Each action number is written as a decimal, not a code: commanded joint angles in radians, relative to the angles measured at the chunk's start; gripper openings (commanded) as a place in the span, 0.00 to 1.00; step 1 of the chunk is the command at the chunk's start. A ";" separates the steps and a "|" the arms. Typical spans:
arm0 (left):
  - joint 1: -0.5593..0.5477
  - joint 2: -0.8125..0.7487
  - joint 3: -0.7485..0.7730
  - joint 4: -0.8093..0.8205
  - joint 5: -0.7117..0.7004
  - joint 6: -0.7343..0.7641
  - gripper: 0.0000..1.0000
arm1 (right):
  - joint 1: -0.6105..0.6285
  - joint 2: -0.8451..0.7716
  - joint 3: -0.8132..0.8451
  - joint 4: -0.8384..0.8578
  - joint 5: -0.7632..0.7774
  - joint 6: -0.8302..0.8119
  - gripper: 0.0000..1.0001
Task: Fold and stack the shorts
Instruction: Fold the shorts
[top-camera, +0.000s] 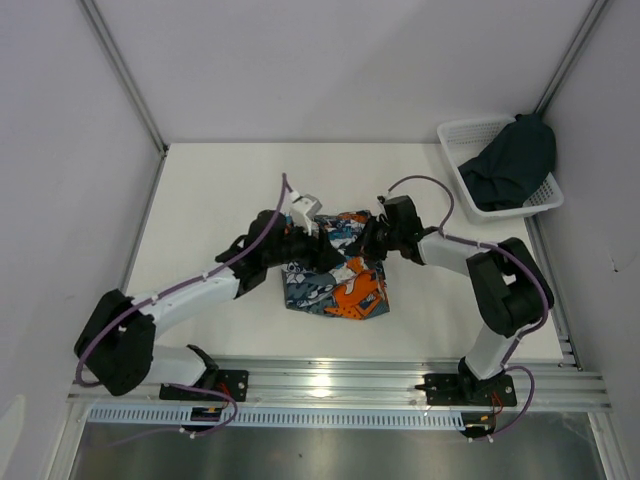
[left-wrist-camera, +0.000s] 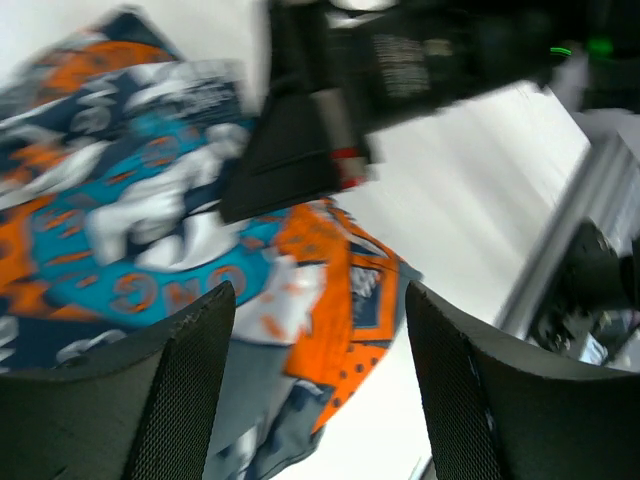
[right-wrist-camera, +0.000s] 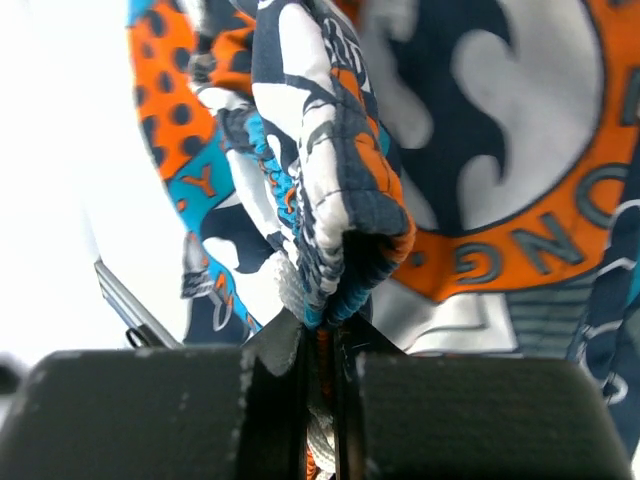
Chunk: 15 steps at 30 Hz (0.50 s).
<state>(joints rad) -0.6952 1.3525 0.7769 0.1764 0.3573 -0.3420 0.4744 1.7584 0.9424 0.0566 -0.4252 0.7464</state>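
Observation:
The printed shorts (top-camera: 335, 280) lie bunched in the middle of the table, orange, teal, white and navy. My right gripper (top-camera: 372, 238) is shut on a fold of their waistband (right-wrist-camera: 340, 240) near the middle of the shorts. My left gripper (top-camera: 318, 252) is open just above the shorts' left side; its fingers (left-wrist-camera: 170, 380) frame the orange corner of the print (left-wrist-camera: 340, 300) with nothing between them. The plain dark navy-teal shorts (top-camera: 512, 162) lie heaped in the basket at the back right.
A white mesh basket (top-camera: 462, 135) stands at the back right corner against the right wall. A metal rail (top-camera: 330, 385) runs along the table's near edge. White walls enclose the left, back and right sides.

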 joint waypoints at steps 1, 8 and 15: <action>0.077 -0.113 -0.038 -0.024 -0.050 -0.051 0.72 | 0.006 -0.112 0.073 -0.093 0.022 -0.068 0.00; 0.091 -0.130 -0.001 -0.091 -0.124 -0.043 0.72 | -0.040 -0.166 0.118 -0.176 -0.056 -0.125 0.00; 0.094 -0.037 0.021 -0.048 -0.153 -0.043 0.72 | -0.088 -0.133 0.021 -0.141 -0.064 -0.180 0.00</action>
<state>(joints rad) -0.6071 1.2762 0.7521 0.0952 0.2367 -0.3759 0.3946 1.6146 1.0058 -0.0921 -0.4702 0.6128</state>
